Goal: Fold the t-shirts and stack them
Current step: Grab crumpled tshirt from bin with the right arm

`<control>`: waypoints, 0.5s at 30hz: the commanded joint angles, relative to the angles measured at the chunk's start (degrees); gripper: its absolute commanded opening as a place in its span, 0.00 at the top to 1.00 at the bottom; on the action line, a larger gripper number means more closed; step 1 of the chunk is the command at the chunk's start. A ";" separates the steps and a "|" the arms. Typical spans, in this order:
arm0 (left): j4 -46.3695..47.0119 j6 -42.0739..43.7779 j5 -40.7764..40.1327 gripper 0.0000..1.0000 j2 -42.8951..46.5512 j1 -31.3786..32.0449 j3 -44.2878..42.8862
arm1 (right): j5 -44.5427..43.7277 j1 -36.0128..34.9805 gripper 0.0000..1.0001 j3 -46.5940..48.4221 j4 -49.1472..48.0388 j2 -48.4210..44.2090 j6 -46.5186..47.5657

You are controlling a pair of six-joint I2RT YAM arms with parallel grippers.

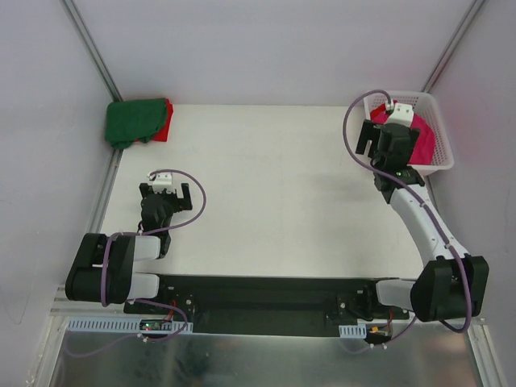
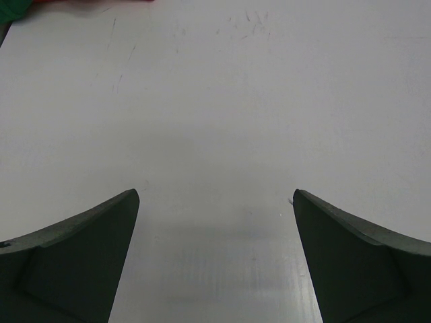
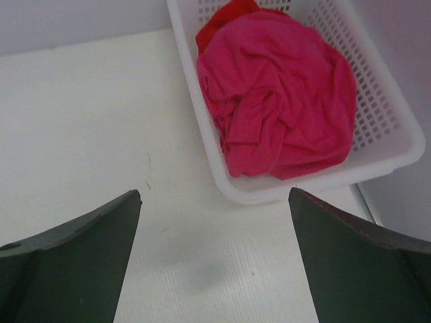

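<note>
Four shirts for you to count: pink shirt (image 3: 276, 101) over red shirt (image 3: 225, 17) inside the basket (image 3: 404, 128); green shirt (image 1: 135, 121) on a second red shirt (image 1: 166, 125), well left of the basket. Both your grippers gape empty: right gripper (image 3: 214, 195) beside the basket, left gripper (image 2: 215, 195) well apart.

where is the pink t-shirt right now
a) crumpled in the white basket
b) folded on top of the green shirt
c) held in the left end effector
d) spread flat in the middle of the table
a: the right wrist view shows the pink t-shirt lying crumpled inside the white basket, with nothing gripping it.
</note>
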State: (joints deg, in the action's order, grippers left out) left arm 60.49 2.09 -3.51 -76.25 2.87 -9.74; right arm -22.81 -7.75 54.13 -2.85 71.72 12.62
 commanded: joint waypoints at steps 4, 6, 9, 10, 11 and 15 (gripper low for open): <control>1.74 -0.51 0.26 0.01 -0.13 -0.85 -1.25 | -0.66 -0.95 0.04 19.75 18.66 5.00 -1.64; 1.74 -0.51 0.34 0.01 -0.13 -0.85 -1.25 | -0.66 -0.87 0.04 22.67 20.42 7.46 -0.32; 1.65 -0.51 0.34 0.01 -0.13 -0.85 -1.34 | -1.36 -0.78 0.04 29.70 23.14 12.36 1.44; 1.65 -0.51 0.34 0.01 -0.13 -0.85 -1.34 | -2.75 -0.78 0.04 31.72 25.33 13.87 1.96; 1.74 -0.51 0.34 0.01 -0.13 -0.85 -1.34 | -3.55 -0.43 0.04 36.44 26.66 15.45 2.49; 1.65 -0.51 0.34 0.01 -0.22 -0.85 -1.34 | -4.35 1.33 0.04 46.93 32.29 25.28 2.85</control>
State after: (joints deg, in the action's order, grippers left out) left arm 60.49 2.09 -3.49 -76.29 2.87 -9.78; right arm -24.69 -8.05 91.48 22.06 90.67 13.89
